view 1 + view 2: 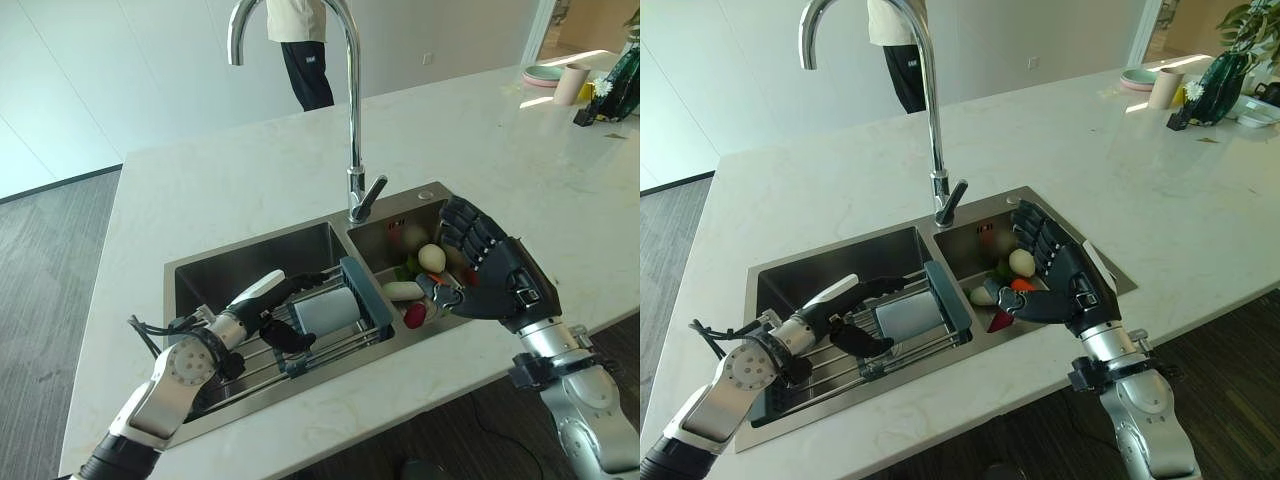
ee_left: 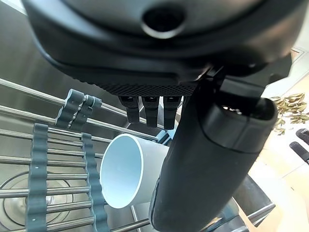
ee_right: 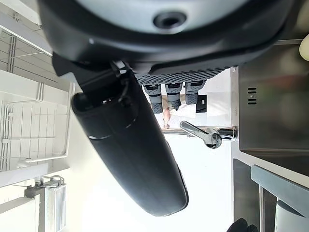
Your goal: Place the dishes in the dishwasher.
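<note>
the robot's left hand (image 1: pixel 262 305) reaches into the left basin of the steel double sink (image 1: pixel 200 275), over a wire rack (image 1: pixel 255 362) with grey plastic slats. its fingers are loosely spread, thumb out to one side, holding nothing. right beside the fingertips a white cup (image 1: pixel 325 311) lies on its side on the rack, its open mouth turned toward the wrist camera; whether the fingers actually touch it, i cannot tell. a grey-blue end piece (image 1: pixel 366 295) of the rack sits against the divider between the basins.

the right hand (image 1: pixel 490 265) hangs over the right basin, fingers stretched out and relaxed, gripping nothing. under it lies a heap of toy food (image 1: pixel 420 270), red, green and pale pieces jumbled together.

behind the sink a tall chrome tap (image 1: pixel 345 120) arches up from the white marble counter (image 1: pixel 240 170). at the far corner stand a pink cup (image 1: pixel 572 84), a stack of plates (image 1: pixel 543 74) and a dark green vase (image 1: pixel 1217 87). a person (image 1: pixel 303 50) stands beyond the counter.
</note>
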`<state>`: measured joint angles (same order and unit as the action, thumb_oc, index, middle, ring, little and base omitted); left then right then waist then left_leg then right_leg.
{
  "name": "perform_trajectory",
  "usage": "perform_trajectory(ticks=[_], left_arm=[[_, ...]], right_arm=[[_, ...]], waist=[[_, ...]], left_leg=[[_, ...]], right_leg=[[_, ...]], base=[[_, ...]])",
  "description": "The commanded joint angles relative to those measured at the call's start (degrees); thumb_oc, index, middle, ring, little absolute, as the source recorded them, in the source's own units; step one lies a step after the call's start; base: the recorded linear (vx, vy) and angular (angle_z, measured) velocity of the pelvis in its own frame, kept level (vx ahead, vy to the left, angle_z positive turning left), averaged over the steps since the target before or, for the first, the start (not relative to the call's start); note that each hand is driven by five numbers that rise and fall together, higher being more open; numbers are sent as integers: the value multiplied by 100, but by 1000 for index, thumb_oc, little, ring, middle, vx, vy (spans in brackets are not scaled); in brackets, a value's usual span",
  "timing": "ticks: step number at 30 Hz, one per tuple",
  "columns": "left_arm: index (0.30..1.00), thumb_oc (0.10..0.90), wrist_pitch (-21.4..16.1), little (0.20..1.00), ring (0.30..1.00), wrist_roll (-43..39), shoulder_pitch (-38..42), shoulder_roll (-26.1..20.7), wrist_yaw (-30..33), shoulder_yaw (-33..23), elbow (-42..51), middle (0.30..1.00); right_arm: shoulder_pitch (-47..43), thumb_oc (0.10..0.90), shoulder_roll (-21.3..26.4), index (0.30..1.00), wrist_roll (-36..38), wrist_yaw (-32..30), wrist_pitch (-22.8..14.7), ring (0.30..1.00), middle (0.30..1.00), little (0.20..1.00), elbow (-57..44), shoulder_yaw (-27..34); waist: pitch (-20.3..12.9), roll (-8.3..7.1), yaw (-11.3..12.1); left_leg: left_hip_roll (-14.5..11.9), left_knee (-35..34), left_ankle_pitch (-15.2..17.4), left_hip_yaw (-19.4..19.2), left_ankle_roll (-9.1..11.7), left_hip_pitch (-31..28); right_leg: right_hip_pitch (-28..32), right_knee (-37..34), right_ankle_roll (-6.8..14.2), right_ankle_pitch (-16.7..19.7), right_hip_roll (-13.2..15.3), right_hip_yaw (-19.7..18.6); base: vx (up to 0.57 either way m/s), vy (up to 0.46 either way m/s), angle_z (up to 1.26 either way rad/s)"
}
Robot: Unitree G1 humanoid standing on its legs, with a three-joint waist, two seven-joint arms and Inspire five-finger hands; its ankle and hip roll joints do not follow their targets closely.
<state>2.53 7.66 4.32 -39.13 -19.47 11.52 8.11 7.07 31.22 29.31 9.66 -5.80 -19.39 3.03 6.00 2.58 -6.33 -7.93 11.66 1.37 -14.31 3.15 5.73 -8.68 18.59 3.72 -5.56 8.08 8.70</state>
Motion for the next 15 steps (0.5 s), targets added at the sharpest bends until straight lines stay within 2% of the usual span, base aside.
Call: perform_trajectory(ticks=[1, 15], left_arm=[[900, 800, -236, 900, 900, 70, 843, 123, 211, -50, 152, 900], [900, 800, -258, 900, 900, 143, 929, 207, 383, 79, -128, 900]], right_arm=[[-815, 800, -27, 900, -22, 44, -515, 900, 900, 900, -329, 294], [-824, 800, -35, 900, -25, 119, -473, 900, 900, 900, -310, 261]], waist=[[-50, 24, -109], [-25, -5, -175]], left_leg=[[-73, 553, 1466, -73, -65, -458], [-81, 553, 1536, -152, -94, -580]], right_leg=[[228, -140, 420, -538, -16, 39], [302, -140, 432, -572, -47, -14]], base=[[7, 6, -6], [10, 4, -3]])
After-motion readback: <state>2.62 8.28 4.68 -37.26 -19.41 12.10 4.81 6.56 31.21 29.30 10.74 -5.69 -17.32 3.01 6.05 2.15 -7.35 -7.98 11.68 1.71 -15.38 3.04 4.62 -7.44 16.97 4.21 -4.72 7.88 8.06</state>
